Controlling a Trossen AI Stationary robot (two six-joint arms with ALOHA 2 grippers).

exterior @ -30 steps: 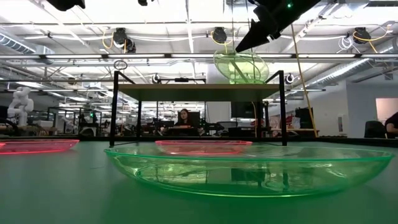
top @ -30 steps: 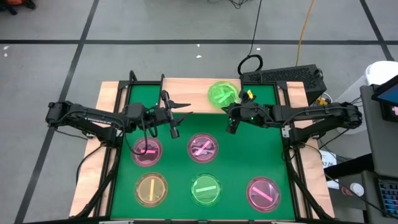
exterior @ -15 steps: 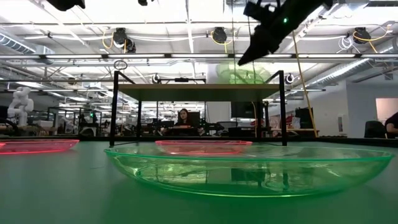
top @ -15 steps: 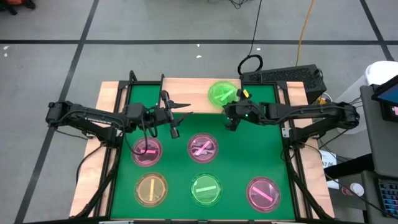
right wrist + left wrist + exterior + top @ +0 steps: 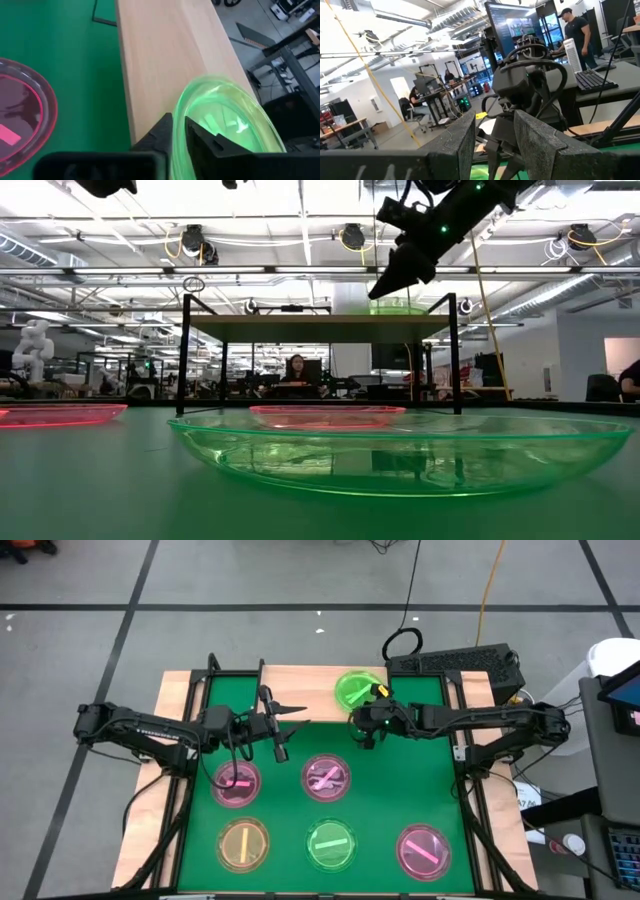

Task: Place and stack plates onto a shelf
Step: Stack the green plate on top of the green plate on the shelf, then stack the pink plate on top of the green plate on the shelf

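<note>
A green plate (image 5: 355,690) lies on the right part of the wooden shelf (image 5: 300,680) at the table's far edge; in the low view the plate (image 5: 400,306) sits flat on the shelf top (image 5: 300,327). My right gripper (image 5: 178,132) is at the plate's near rim, just letting go of it, and slants down from the right (image 5: 378,288). My left gripper (image 5: 292,730) hovers open above the mat, left of centre, with nothing between its fingers (image 5: 495,145). My right gripper is releasing the green plate's rim (image 5: 176,117) on its near side, one finger inside the dish and one outside. The fingers slant down from the table's right. The plate rests with its underside on the shelf board (image 5: 160,60).
Several plates lie on the green mat (image 5: 400,770): pink (image 5: 237,781), pink (image 5: 327,778), yellow (image 5: 243,844), green (image 5: 331,844), pink (image 5: 423,850). The shelf's left half is bare wood. Black frame posts (image 5: 185,355) stand under the shelf's ends.
My right gripper has gone down and toward the table's left, rolling as it went, carrying the green plate. The plate hung tilted above the shelf a second ago; it now lies flat on the shelf top.
</note>
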